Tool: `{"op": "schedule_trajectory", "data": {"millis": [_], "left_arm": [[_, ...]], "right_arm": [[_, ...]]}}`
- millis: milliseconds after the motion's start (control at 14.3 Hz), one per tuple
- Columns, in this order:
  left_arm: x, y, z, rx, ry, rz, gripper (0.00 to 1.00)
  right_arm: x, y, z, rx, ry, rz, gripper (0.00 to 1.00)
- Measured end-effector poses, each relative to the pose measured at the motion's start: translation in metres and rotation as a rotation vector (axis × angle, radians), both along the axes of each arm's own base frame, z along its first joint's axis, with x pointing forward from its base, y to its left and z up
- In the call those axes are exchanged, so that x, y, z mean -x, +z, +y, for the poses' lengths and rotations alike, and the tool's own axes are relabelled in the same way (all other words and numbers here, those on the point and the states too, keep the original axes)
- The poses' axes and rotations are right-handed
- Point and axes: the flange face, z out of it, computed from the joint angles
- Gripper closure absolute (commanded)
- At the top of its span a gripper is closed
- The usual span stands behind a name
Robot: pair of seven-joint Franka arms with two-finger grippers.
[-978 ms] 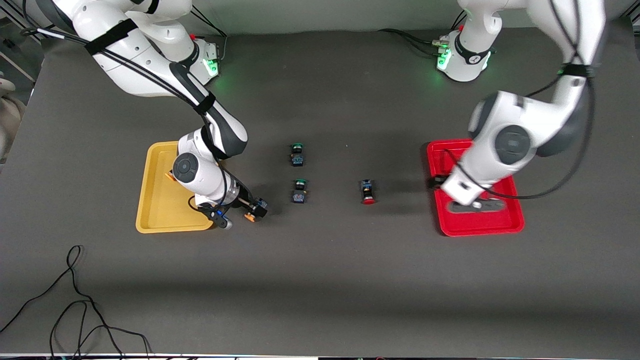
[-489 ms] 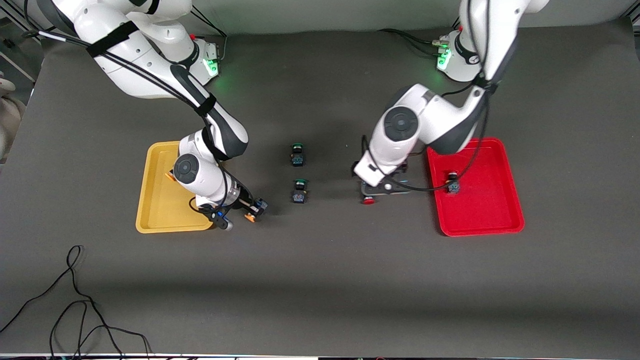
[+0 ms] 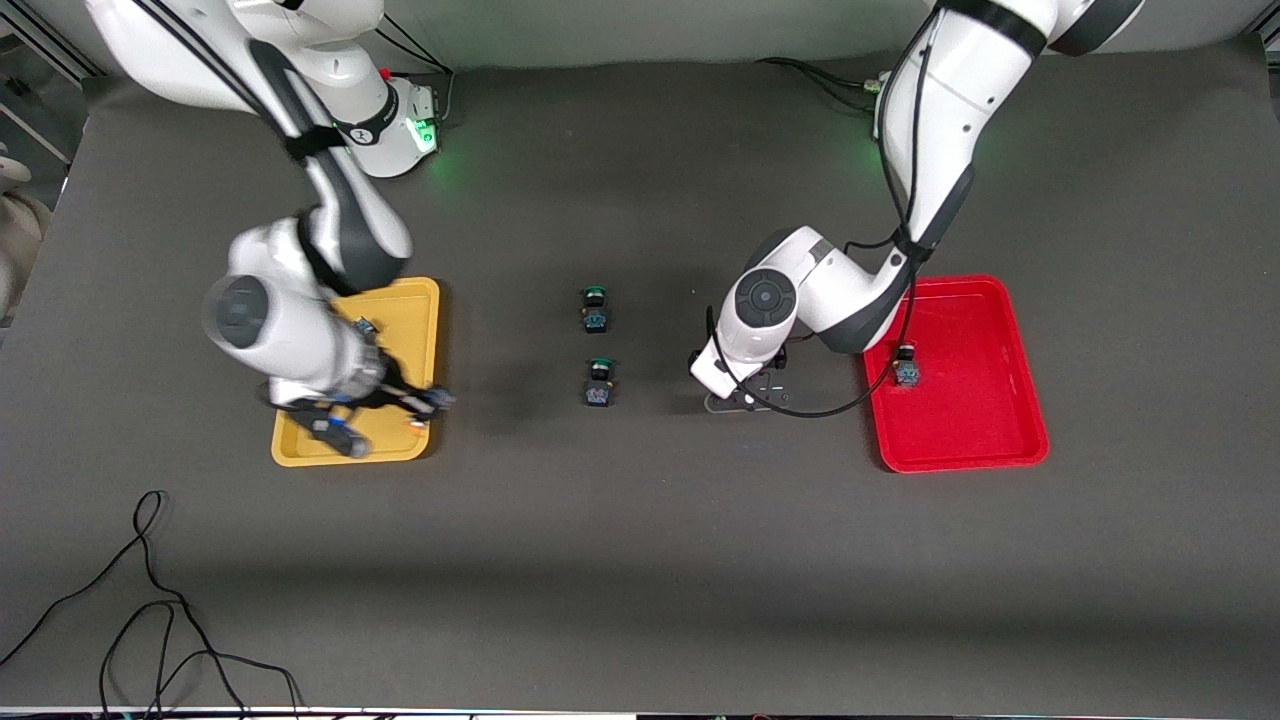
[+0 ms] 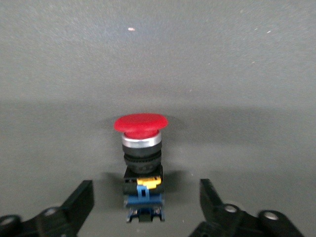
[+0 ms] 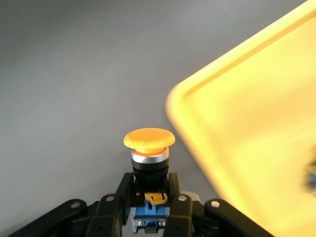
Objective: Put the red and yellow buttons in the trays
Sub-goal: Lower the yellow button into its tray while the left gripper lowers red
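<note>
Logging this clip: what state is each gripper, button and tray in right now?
Right gripper: shut on an orange button, at the yellow tray's edge.
Left gripper: open, jaws either side of a red button lying on the table.
Red tray: holds one button.
Green buttons: both on the table, untouched.

Your front view is evenly lit from overhead. The dark grey matte desk (image 3: 640, 560) shows no glare, only soft shadows beside the arms and a faint darker band near the camera. Green glow spills from the base lights. The right arm's end effector (image 3: 375, 410) is motion-blurred. In the right wrist view the shallow yellow plastic tray (image 5: 256, 143) smears and looks overbright.
</note>
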Motion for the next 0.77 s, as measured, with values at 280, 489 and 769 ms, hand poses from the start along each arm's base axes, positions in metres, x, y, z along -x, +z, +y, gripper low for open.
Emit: {"op": "schedule_trajectory", "data": {"millis": [280,489,769], "left_arm": [[-0.005,0.005,-0.002,0.003,0.031,-0.012,0.95],[-0.017,0.017,0.003,0.003,0.056,-0.026,0.98],[-0.053,0.091,0.07,-0.044,0.09,0.014,0.99]], "right_arm": [[0.025,-0.081,-0.076,0.038,0.068,0.014,0.71],[0.028,-0.122,-0.076,0.046,0.074,0.011,0.24],[0.025,-0.12,-0.073,0.046,0.079,-0.002,0.0]]}}
